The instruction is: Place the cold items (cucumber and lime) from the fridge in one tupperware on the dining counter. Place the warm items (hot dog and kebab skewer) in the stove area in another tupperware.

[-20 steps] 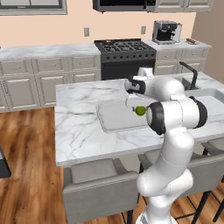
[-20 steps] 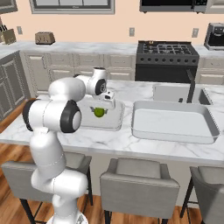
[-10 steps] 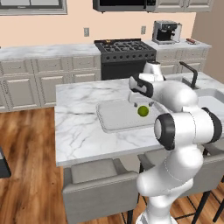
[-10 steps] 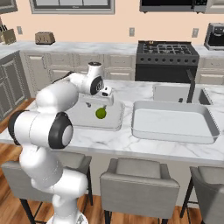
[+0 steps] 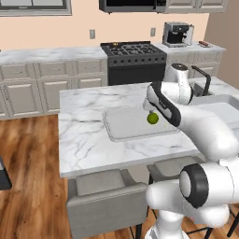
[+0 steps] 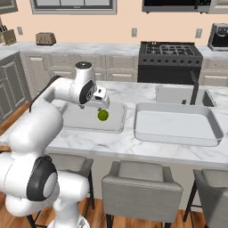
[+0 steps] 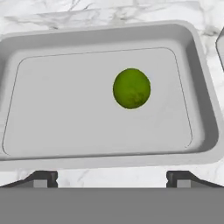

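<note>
On the dining counter: I have the lime lying inside the nearer tupperware, toward its right half, touching no wall, with bare tray floor all around it.
Gripper state: my gripper stands spread wide with nothing between the fingers; in the hand view the two fingertips rise at the bottom, well apart, over the tray's near rim.
Step in hand: I judge the lime's drop-off as done, so one cold item is placed (the cucumber is not in this tray).
Next move: I reckon it calls for lifting the hand straight up off the tray, then turning the base away toward the fridge for the cucumber, which belongs in this same tray beside the lime.
Second tray: the other tupperware sits just to the right of the first on the dining counter, with nothing in it that I can see; I would keep it for the warm items.
Edges: the raised rim is low, so little lift is needed to clear it; the lime is round and could roll if nudged.
Open room: the marble to the left of the tray is bare, and the stools sit below the counter's near edge.
Obstacles: the sink faucet stands behind the second tray, well apart from the hand; the stove area lies across the aisle beyond the counter.
</note>
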